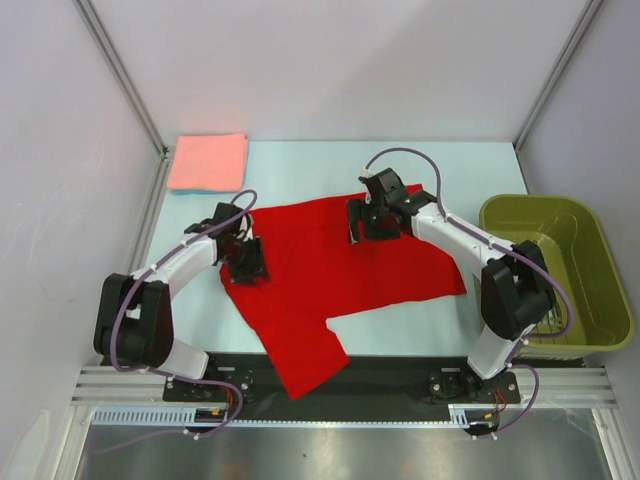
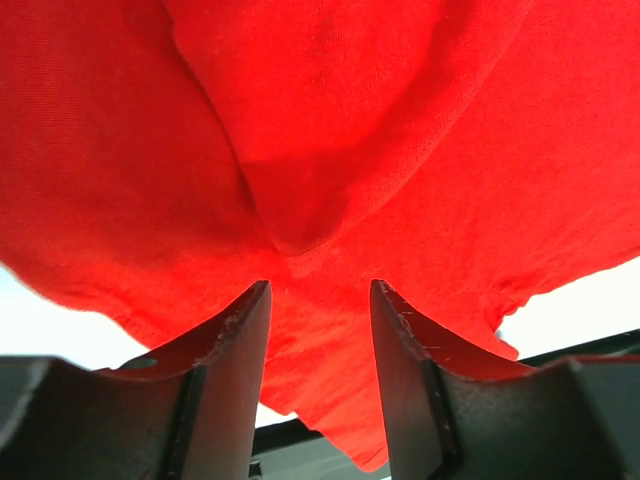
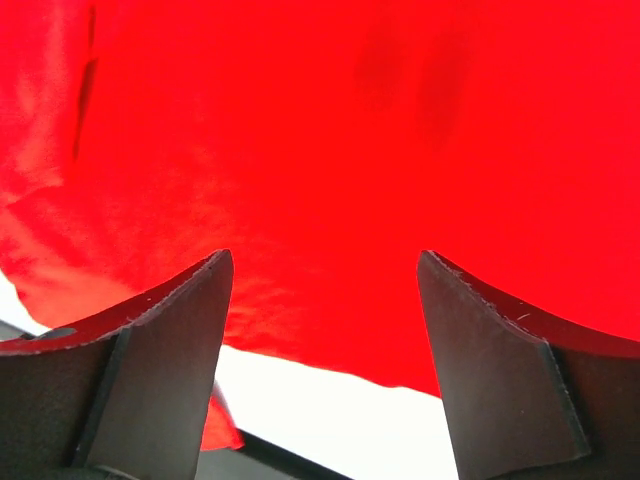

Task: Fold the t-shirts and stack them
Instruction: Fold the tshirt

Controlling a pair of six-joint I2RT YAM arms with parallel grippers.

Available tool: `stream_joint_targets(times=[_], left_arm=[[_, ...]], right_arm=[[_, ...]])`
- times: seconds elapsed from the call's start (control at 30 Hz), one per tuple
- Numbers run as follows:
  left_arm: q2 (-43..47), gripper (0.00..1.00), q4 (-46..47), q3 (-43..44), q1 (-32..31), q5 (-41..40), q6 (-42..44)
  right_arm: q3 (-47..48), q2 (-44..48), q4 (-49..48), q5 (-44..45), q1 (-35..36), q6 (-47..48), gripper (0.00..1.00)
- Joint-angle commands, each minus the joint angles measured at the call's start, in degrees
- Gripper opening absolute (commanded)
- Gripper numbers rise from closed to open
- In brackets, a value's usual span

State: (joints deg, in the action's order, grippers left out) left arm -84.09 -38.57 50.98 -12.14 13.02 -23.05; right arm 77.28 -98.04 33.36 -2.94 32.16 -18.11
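Observation:
A bright red t-shirt (image 1: 340,275) lies spread and rumpled across the middle of the table, one sleeve hanging toward the near edge. A salmon-pink t-shirt (image 1: 207,162) lies folded at the far left, a thin light-blue edge showing. My left gripper (image 1: 247,260) is down on the red shirt's left edge. In its wrist view the left gripper (image 2: 318,285) stands partly open, with creased red t-shirt (image 2: 320,150) running through the gap. My right gripper (image 1: 360,220) is over the shirt's far edge. Seen from the wrist, the right gripper (image 3: 325,255) is wide open above the red t-shirt (image 3: 330,130), holding nothing.
An olive-green plastic basket (image 1: 590,300) stands at the right edge of the table, beside the right arm. White walls close in the left, far and right sides. A black rail runs along the near edge.

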Motion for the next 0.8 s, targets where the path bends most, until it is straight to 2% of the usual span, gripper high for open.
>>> stream_joint_targets(times=[0.0, 0.33, 0.47, 0.5, 0.63, 0.73, 0.77], left_arm=[[-0.19, 0.49, 4.9, -1.58, 0.19, 2.54, -1.91], [-4.94, 0.4, 6.93, -1.15, 0.19, 2.54, -1.39], [-3.71, 0.17, 7.02, -0.27, 0.19, 2.37, -1.82], [-2.32, 0.15, 6.58, 0.08, 0.28, 1.67, -2.0], [-0.11, 0.08, 4.56, 4.11, 1.24, -0.18, -1.91], [0.86, 0.04, 4.2, 7.01, 3.61, 0.25, -2.18], [1.04, 0.04, 4.55, 7.64, 4.4, 0.6, -2.18]], right_arm=[[-1.42, 1.53, -2.6, -4.61, 1.41, -3.86, 0.79], [-2.04, 1.54, -4.53, -7.25, 3.96, -6.06, 0.76], [-2.04, -0.13, -6.9, -10.06, 4.4, -7.99, 0.73], [-2.21, -0.57, -8.04, -12.24, 4.57, -8.34, 0.73], [-4.58, -3.56, -18.04, -20.16, 4.75, -14.83, 0.68], [-7.48, -6.98, -34.96, -24.65, 4.75, -24.32, 0.59], [-7.75, -9.08, -37.82, -25.96, 4.75, -26.87, 0.56]])
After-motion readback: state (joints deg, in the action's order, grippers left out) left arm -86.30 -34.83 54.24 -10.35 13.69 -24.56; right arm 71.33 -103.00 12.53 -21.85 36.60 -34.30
